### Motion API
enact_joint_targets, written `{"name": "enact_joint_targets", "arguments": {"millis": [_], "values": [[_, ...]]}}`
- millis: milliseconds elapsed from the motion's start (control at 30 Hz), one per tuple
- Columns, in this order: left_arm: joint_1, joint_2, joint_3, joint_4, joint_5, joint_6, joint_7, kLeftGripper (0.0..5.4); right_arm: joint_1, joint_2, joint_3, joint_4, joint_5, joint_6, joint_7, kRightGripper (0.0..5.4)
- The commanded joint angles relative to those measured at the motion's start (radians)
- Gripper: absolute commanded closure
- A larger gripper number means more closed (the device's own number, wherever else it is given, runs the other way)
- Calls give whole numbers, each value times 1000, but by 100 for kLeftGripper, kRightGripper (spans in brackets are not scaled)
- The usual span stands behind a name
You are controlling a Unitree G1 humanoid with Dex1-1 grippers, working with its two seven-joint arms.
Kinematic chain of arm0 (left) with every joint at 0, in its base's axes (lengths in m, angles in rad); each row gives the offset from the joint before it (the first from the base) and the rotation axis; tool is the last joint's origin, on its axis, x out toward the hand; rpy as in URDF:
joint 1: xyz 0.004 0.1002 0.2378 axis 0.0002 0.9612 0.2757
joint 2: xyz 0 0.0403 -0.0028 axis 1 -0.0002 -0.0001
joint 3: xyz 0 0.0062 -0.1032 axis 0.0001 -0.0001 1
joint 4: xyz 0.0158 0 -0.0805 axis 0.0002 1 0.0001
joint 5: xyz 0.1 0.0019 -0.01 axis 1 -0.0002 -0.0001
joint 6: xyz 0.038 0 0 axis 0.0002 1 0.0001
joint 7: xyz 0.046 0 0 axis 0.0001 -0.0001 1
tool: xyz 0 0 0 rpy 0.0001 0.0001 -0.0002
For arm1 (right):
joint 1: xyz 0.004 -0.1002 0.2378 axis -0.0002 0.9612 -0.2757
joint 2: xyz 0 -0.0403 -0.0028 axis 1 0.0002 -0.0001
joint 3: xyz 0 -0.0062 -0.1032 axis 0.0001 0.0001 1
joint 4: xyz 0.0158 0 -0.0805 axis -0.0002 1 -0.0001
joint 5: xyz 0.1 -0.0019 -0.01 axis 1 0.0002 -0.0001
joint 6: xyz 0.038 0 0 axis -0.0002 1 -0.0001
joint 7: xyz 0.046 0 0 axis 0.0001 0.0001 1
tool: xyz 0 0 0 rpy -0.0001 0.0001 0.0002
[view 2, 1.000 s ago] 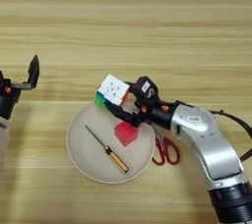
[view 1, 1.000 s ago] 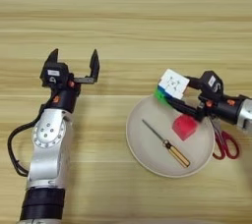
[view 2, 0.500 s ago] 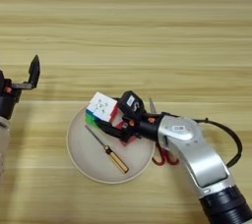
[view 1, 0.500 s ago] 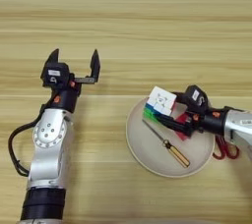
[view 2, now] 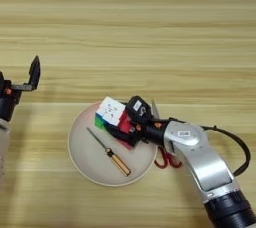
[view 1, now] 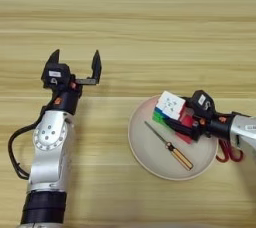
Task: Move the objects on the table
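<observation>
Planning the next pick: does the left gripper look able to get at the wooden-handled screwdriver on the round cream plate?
Probably yes. The screwdriver lies uncovered on the plate's left half; the open left gripper has bare table between. The right gripper, releasing the puzzle cube, crowds only its far side.

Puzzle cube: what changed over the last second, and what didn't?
The right end effector, now opening to release the puzzle cube, lowered it over the plate, above the red block. The left end effector stayed open and parked on the left. Screwdriver and scissors did not move.
</observation>
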Motion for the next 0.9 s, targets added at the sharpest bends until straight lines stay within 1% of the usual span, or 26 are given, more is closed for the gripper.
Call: {"name": "enact_joint_targets", "arguments": {"millis": [33,67,167,367,500,600,800,900], "values": [[-6,2,-4,-7,0,-3,0,0,1,0,-12,-5,-1,2,-8,110],[-6,2,-4,-8,0,-3,0,0,-1,2,-17,-17,9,-1,-6,106],[-5,1,-4,-9,1,-2,1,0,-9,7,-40,-47,32,-4,-8,64],[-8,0,-4,-3,1,-6,1,0,-30,22,-112,-101,104,1,-17,3],[-9,-1,-5,-1,2,-7,1,0,-39,28,-173,-161,182,17,-10,3],[-9,-2,-6,-2,3,-7,3,0,-40,9,-233,-192,241,27,-5,3],[-10,-6,-10,-6,7,-6,8,0,-13,-47,-347,-215,313,26,12,3],[-11,-8,-12,-8,9,-5,11,0,13,-69,-385,-218,331,15,30,3]]}}
